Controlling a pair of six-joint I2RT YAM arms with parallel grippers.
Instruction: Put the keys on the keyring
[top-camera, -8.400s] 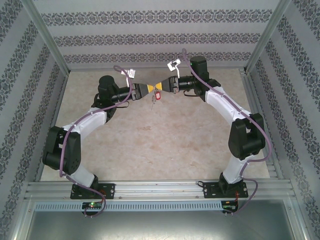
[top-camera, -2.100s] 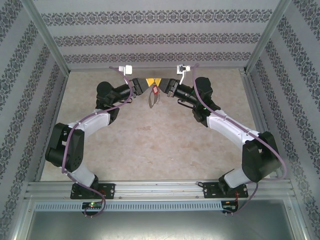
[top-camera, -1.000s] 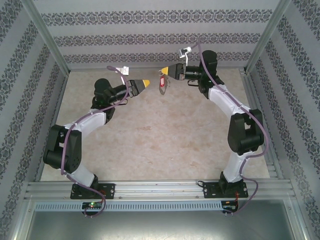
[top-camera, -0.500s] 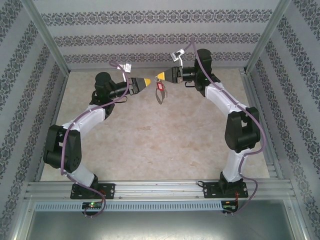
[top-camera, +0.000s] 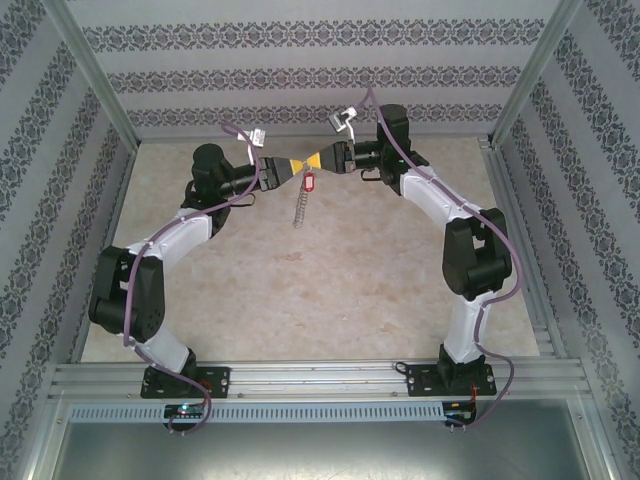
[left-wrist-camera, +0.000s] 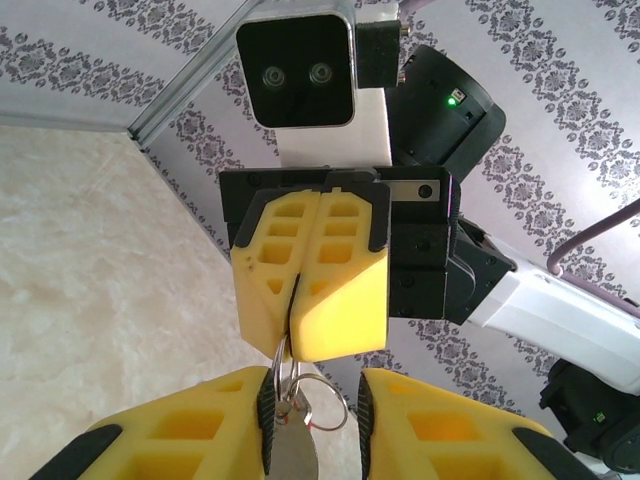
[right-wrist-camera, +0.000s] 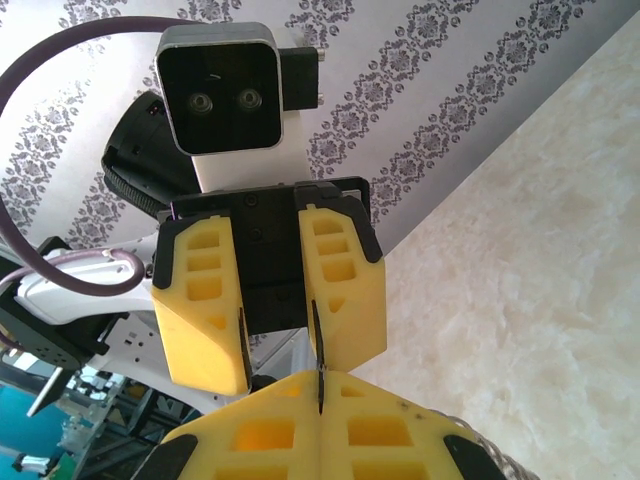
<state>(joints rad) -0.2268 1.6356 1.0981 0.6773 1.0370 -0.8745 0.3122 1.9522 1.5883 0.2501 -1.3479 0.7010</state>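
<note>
At the upper centre of the top view, the right tool (top-camera: 317, 160) is clamped shut on the keyring (top-camera: 299, 208). The keys (top-camera: 309, 183) are hung beside it. The left tool (top-camera: 291, 168) is held open around it.

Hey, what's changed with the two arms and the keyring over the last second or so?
The right gripper, shut on the flat grey metal oval keyring, swung left until it met the left gripper, whose open fingers now flank the ring. The small red plastic tag came along. The right grip held; the left arm hardly shifted.
</note>
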